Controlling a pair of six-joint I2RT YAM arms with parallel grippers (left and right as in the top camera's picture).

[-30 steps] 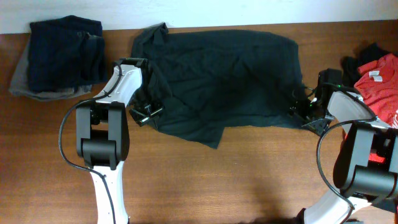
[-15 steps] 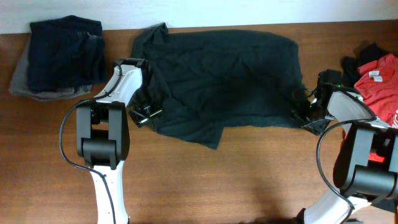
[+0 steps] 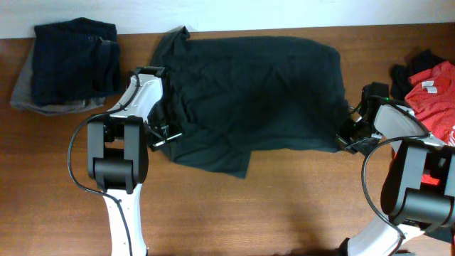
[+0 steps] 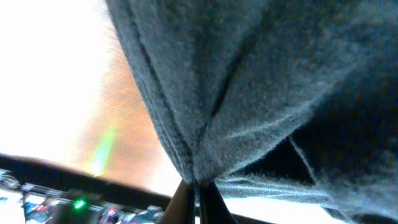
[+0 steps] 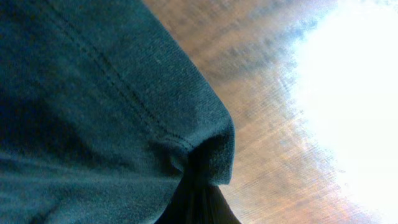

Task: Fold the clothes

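A dark green shirt [image 3: 256, 89] lies spread across the middle of the wooden table [image 3: 284, 206]. My left gripper [image 3: 165, 132] is shut on the shirt's lower left edge. In the left wrist view the shirt [image 4: 249, 93] bunches into folds where the left gripper [image 4: 198, 186] pinches it. My right gripper [image 3: 345, 138] is shut on the shirt's lower right corner. The right wrist view shows the stitched hem of the shirt [image 5: 93, 112] curling into the closed right gripper [image 5: 200, 183].
A folded stack of dark clothes [image 3: 71, 60] sits at the back left. A red garment [image 3: 435, 96] and a black one [image 3: 419, 62] lie at the right edge, close behind my right arm.
The right gripper has shut on the shirt's right corner. The shirt's lower edge has shifted a little toward the front, and its left side has drawn in at the left gripper.
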